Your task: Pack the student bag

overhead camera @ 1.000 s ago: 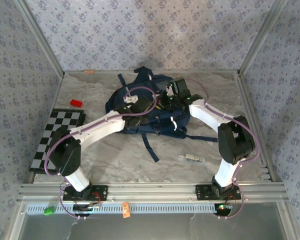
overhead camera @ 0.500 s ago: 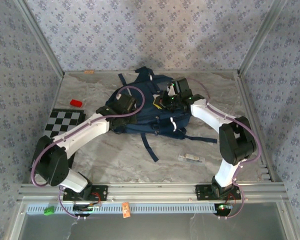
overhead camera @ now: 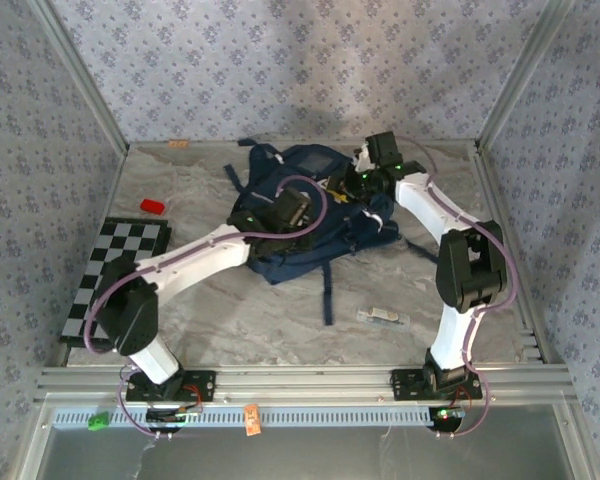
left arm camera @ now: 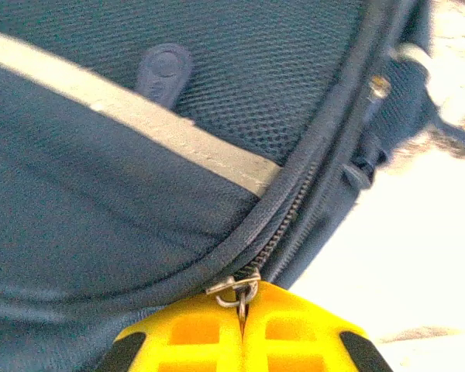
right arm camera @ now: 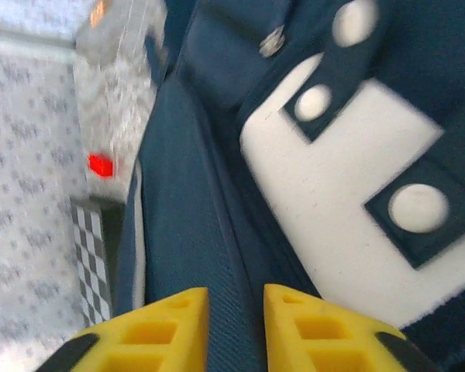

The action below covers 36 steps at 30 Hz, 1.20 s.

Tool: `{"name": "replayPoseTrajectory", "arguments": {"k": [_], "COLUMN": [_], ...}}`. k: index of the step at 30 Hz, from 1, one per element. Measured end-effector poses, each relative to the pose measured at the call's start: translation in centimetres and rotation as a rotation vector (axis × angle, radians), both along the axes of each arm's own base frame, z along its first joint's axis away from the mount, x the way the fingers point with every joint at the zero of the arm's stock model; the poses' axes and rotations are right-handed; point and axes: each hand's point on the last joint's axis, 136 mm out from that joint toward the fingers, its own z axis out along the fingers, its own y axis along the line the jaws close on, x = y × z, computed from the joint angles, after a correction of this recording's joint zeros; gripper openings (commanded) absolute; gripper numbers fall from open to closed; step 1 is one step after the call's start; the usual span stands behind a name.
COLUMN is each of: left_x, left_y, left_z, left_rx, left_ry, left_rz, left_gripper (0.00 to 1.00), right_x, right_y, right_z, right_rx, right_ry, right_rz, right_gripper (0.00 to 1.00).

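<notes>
The marbled table (overhead camera: 230, 320) carries the student bag (overhead camera: 310, 215) towards its far edge, about midway between the left and right edges. The bag lies down, with dark straps trailing towards the near edge. We judge it soft and floppy: cloth that will sag and drag rather than lift as one piece. Its mesh panel and white stripe (left arm camera: 178, 139) offer no firm hold. The better holds, in our view, are the zip tabs, seams and straps.

The right gripper (right arm camera: 236, 298) hangs over the bag's navy cloth beside a white patch (right arm camera: 349, 209), its yellow fingers parted with nothing visibly pinched. The left gripper (left arm camera: 242, 310) is clenched on the smallest thing here, the metal zipper pull (left arm camera: 234, 288), at the end of a curved zip. That pull looks thin and slippery, so we would tug along the zip's line while the other arm steadies the cloth.
</notes>
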Motion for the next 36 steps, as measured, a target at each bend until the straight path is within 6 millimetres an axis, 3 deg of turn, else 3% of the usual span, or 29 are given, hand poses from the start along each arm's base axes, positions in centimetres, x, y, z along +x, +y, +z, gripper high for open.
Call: {"name": "replayPoseTrajectory", "arguments": {"k": [2, 4, 7, 12, 15, 19, 25, 28, 36], "left_x": [-0.3, -0.2, 0.1, 0.1, 0.1, 0.1, 0.5, 0.3, -0.3], "left_y": [-1.7, -2.5, -2.8, -2.8, -2.8, -2.7, -2.0, -1.7, 0.0], "left_z": [-0.6, -0.8, -0.6, -0.6, -0.6, -0.6, -1.0, -1.3, -1.9], "left_rx": [-0.017, -0.019, -0.019, -0.02, -0.02, -0.017, 0.007, 0.034, 0.135], "left_ry": [0.027, 0.039, 0.041, 0.043, 0.044, 0.043, 0.045, 0.045, -0.02], "left_rz": [-0.015, -0.02, -0.017, -0.015, -0.015, -0.013, -0.01, -0.031, -0.156], "left_gripper": [0.0, 0.0, 0.0, 0.0, 0.0, 0.0, 0.0, 0.0, 0.0], "right_x": [0.5, 0.3, -2.3, -7.1, -8.2, -7.9, -7.3, -7.3, -7.8], "right_y": [-1.5, -2.8, -3.9, -2.0, -0.2, 1.2, 2.0, 1.9, 1.0], "right_z": [0.2, 0.3, 0.3, -0.8, -2.0, -1.7, -3.1, -3.2, -3.0], "right_rx": [-0.01, -0.017, 0.003, 0.106, 0.154, 0.201, 0.22, 0.213, 0.186], "right_ry": [-0.013, -0.021, 0.001, 0.071, 0.123, 0.122, 0.166, 0.167, 0.161], "right_rz": [-0.021, -0.041, -0.064, -0.06, -0.057, -0.066, -0.079, -0.071, -0.003], "right_gripper": [0.51, 0.54, 0.54, 0.49, 0.47, 0.38, 0.1, 0.02, 0.0]}}
